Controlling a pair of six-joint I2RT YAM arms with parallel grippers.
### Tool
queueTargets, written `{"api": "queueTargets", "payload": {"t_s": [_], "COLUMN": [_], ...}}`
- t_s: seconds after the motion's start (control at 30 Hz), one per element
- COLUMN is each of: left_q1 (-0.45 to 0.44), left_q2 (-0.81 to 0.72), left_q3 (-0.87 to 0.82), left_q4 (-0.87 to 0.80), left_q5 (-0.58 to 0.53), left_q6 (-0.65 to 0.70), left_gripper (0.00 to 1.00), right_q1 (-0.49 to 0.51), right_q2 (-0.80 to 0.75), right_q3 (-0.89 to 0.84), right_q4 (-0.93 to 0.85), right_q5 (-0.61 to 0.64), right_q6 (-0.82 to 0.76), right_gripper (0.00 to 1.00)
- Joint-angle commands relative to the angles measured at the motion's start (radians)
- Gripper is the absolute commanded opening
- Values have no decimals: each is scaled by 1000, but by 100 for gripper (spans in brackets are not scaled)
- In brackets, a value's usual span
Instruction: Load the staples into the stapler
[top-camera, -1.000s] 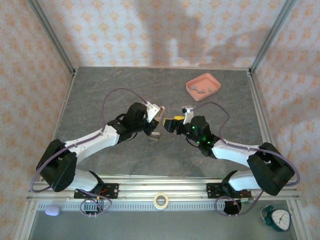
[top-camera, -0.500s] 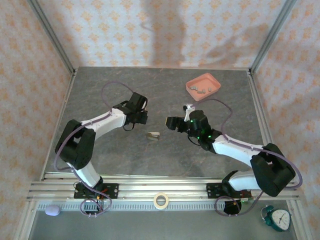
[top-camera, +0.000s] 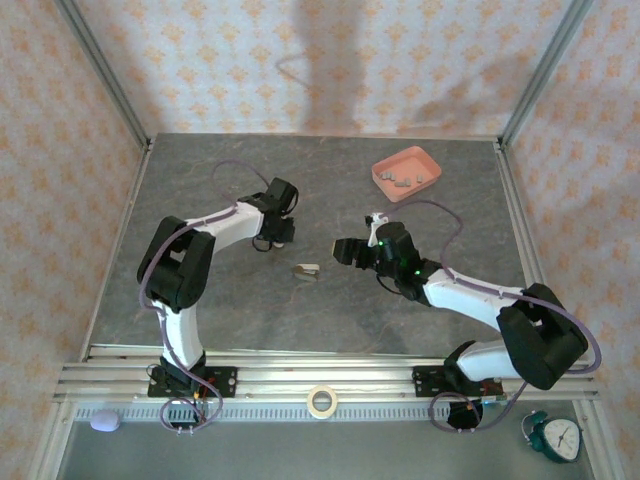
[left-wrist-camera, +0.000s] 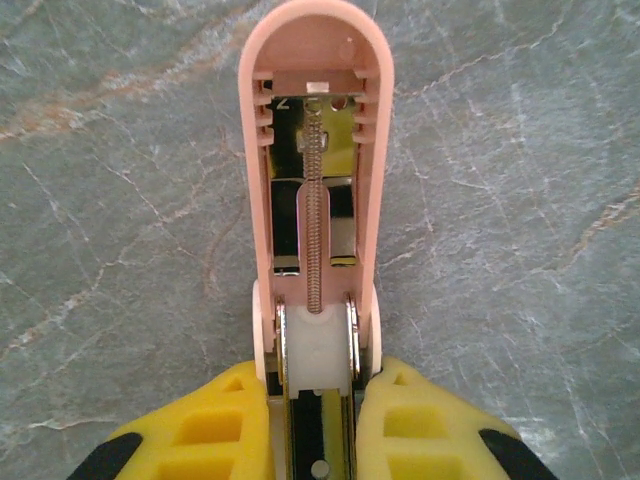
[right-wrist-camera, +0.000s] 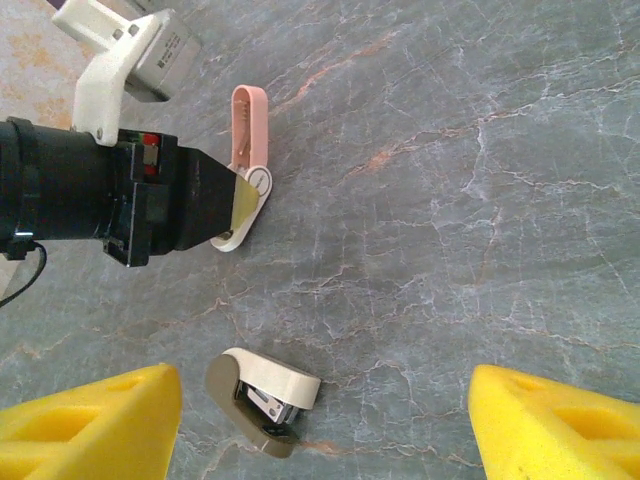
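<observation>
The pink stapler (left-wrist-camera: 315, 150) is hinged open, showing its metal channel and spring. My left gripper (left-wrist-camera: 315, 432) is shut on its white hinge end, just above the grey table. In the right wrist view the same stapler (right-wrist-camera: 250, 125) sticks out past the left gripper (right-wrist-camera: 238, 205). From above, the left gripper (top-camera: 281, 230) is left of centre. The staples (top-camera: 403, 181) are small grey blocks in the pink tray (top-camera: 385, 170) at the back right. My right gripper (top-camera: 345, 250) hangs open with nothing between its fingers (right-wrist-camera: 95, 425).
A second small stapler, cream over olive grey (top-camera: 306, 271), lies on the table between the two grippers, also below the right gripper (right-wrist-camera: 265, 398). A tape roll (top-camera: 320, 400) sits on the front rail. Metal frame posts stand at the table's far corners.
My left arm has pulled back and to the left from the centre, carrying the pink stapler away from the right gripper. The right gripper has barely shifted.
</observation>
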Motion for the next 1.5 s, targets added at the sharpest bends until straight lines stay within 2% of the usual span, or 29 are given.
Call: {"api": "queueTargets", "payload": {"t_s": [0.0,0.2,0.27,0.5,0.67,0.83,0.93,1.17,1.47], "left_q1": [5,4,4,4,5,6,12,32,38], "left_q2": [27,2,-48,-227,-382,-485,-545,-658,-754], "left_q3": [33,21,11,-64,-194,-316,-399,-546,-675], "left_q4": [-27,-39,-45,-61,-39,-31,-9,23,84], "left_q5": [-8,-13,-19,-1,37,88,105,155,156], "left_q6": [-22,-29,-30,-44,-72,-120,-149,-223,-296], "left_gripper": [20,42,51,65,74,77,78,79,79], "right_q1": [-6,-6,-6,2,56,91,107,171,178], "right_q2": [3,5,6,32,92,208,267,364,527], "right_q3": [17,50,69,179,318,481,548,615,739], "right_q4": [-16,-81,-123,-311,-531,-762,-836,-866,-900], "right_q5": [-1,-25,-30,-66,-49,-47,-62,-51,-59], "right_q6": [-18,-60,-80,-188,-358,-515,-611,-889,-988], "right_gripper": [76,76,75,73,73,73,74,78,79]}}
